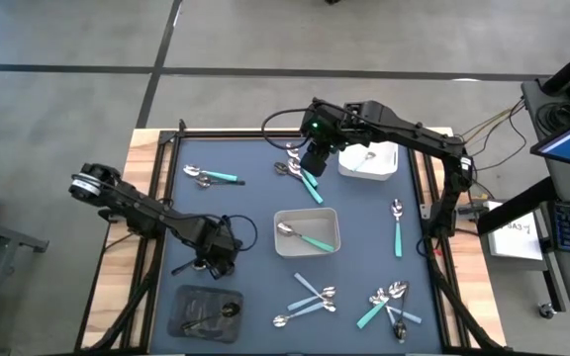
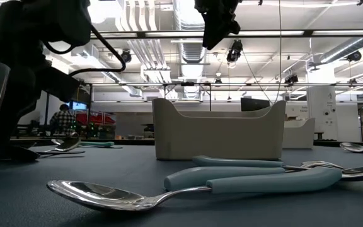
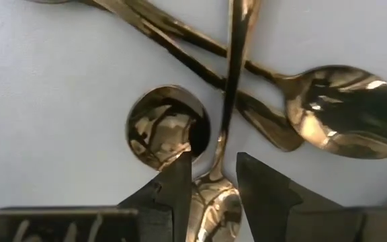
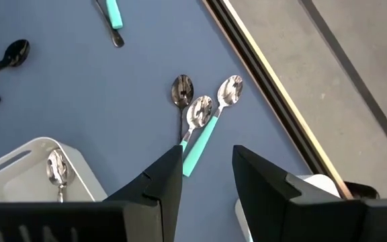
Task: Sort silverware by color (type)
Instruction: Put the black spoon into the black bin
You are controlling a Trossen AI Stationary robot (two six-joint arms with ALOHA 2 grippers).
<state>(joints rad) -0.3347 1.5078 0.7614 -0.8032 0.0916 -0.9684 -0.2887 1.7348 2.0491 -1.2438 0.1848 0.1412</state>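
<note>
While the left gripper (image 3: pixel 210 178) stands low over a crossed cluster of glossy black spoons (image 3: pixel 247 87), its fingers parted astride one thin handle, the step in hand looks like picking black cutlery for the dark tray (image 1: pixel 206 312) at the high view's lower left. Next it must close squarely without dragging the neighbours. The right gripper (image 4: pixel 207 171), open and empty, hovers above teal-handled metal spoons (image 4: pixel 200 128) at upper centre. Other teal and pale-blue pieces lie scattered over the blue mat (image 1: pixel 245 203); an industrial hall with ceiling pipes lies behind.
</note>
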